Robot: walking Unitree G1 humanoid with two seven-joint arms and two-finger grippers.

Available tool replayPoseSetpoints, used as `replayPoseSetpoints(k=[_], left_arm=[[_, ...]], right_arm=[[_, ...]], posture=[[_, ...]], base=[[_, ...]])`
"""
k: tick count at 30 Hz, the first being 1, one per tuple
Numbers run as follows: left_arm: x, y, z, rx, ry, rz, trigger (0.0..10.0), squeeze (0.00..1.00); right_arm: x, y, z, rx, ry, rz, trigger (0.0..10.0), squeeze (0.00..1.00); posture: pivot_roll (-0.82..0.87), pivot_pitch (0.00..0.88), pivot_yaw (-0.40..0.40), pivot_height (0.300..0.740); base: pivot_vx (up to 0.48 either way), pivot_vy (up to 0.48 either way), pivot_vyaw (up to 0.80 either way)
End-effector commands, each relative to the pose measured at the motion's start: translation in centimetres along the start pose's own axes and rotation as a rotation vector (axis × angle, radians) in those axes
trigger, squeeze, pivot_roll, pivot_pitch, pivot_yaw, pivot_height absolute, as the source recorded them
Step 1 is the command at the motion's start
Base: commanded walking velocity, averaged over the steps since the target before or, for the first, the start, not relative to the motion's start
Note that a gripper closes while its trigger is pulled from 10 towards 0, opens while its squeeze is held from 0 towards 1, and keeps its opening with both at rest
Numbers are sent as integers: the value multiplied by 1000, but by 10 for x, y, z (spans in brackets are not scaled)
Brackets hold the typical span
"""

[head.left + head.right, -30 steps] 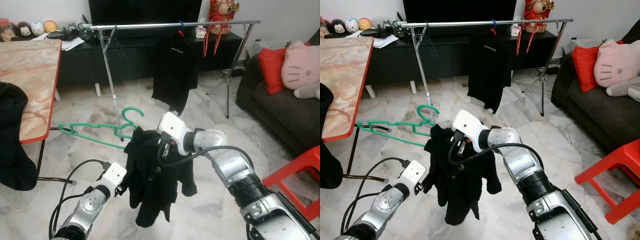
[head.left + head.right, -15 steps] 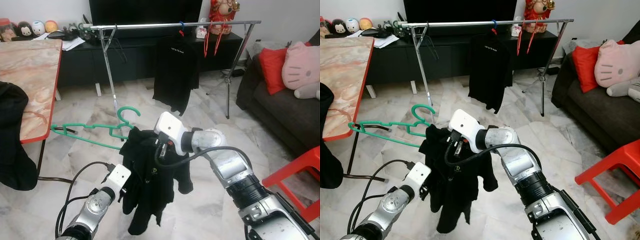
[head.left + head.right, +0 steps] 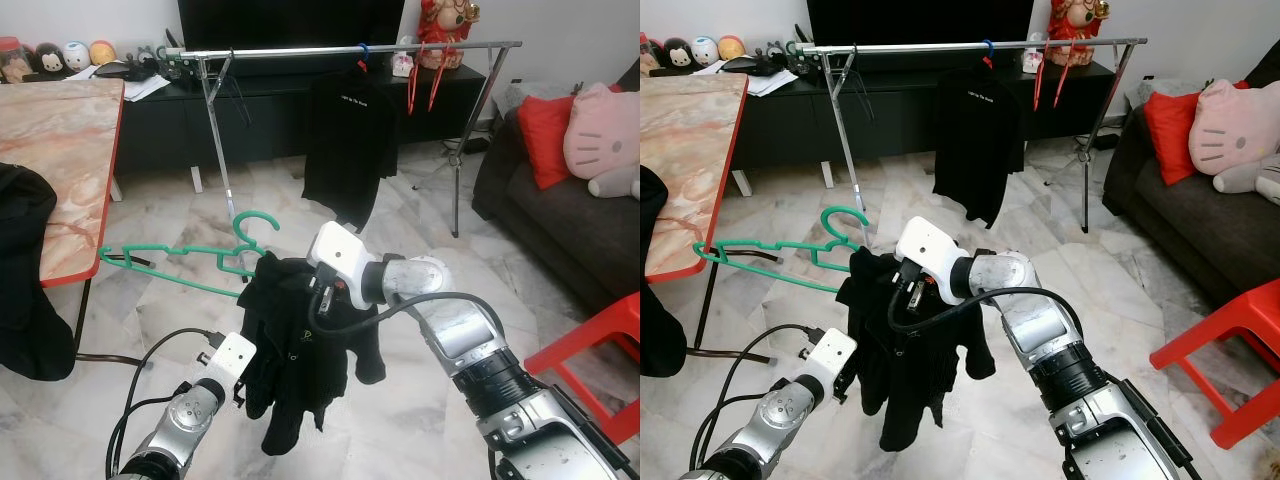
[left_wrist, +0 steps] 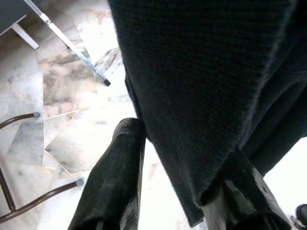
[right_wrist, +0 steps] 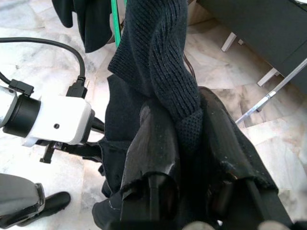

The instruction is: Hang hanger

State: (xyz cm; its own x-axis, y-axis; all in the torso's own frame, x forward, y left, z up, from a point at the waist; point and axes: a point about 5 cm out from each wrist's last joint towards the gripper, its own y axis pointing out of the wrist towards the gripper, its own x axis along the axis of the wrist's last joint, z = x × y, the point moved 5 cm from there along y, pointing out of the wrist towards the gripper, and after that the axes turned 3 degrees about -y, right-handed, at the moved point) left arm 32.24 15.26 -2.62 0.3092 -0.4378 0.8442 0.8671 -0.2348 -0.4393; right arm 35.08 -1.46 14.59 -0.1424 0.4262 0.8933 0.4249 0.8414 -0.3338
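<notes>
A black knitted garment (image 3: 300, 350) hangs in front of me over the floor. My right gripper (image 5: 184, 110) is shut on a twisted fold near its top. A green hanger (image 3: 180, 262) sticks out to the left from the garment's top, with its hook (image 3: 255, 225) pointing up. My left gripper (image 4: 182, 143) is low at the garment's left side, open. The hem hangs between its two fingers (image 4: 115, 177), and floor shows beside the cloth. A metal clothes rail (image 3: 340, 48) stands farther ahead, carrying a black shirt (image 3: 350, 140).
A marble-topped table (image 3: 60, 140) with a red edge stands at the left, with dark clothing (image 3: 20, 270) draped off it. A dark sofa (image 3: 560, 220) with cushions is at the right, and a red stool (image 3: 600, 340) is nearer. Red hangers (image 3: 420, 75) hang on the rail.
The right gripper has carried the garment and hanger slightly to the left. The left gripper has stayed at the garment's lower left, now with the hem between its fingers.
</notes>
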Motion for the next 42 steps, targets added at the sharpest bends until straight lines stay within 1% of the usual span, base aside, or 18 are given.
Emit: replayPoseSetpoints(k=[1,34,35,36,37,38,39,42], left_arm=[[-4,0,-1,3,-7,21,0,0],[-4,0,0,6,-16,21,0,0],[-4,0,0,9,-22,21,0,0],[-11,-2,7,58,-93,45,0,0],[-17,-5,12,94,-145,64,0,0],[-22,-6,15,119,-180,77,0,0],[-23,-7,17,133,-198,82,0,0],[-23,-7,19,145,-201,78,0,0]], right_arm=[[14,-2,-4,-11,-35,-34,0,0],[14,-3,-4,-14,-36,-34,0,0],[14,-3,-4,-15,-36,-35,0,0],[0,-9,-7,-38,-27,8,0,0],[-12,-14,-9,-56,-19,42,0,0],[-19,-17,-10,-68,-13,65,0,0],[-24,-19,-11,-75,-9,78,0,0],[-26,-20,-12,-84,-1,84,0,0]], posture=[[-27,0,-107,740],[-27,0,-107,740],[-31,0,-104,740],[-35,0,-103,740],[-37,0,-103,740],[-37,0,-103,740],[-36,0,-103,740],[-35,0,-104,740]], base=[[0,0,0],[0,0,0],[0,0,0],[0,0,0],[0,0,0],[0,0,0],[0,0,0],[0,0,0]])
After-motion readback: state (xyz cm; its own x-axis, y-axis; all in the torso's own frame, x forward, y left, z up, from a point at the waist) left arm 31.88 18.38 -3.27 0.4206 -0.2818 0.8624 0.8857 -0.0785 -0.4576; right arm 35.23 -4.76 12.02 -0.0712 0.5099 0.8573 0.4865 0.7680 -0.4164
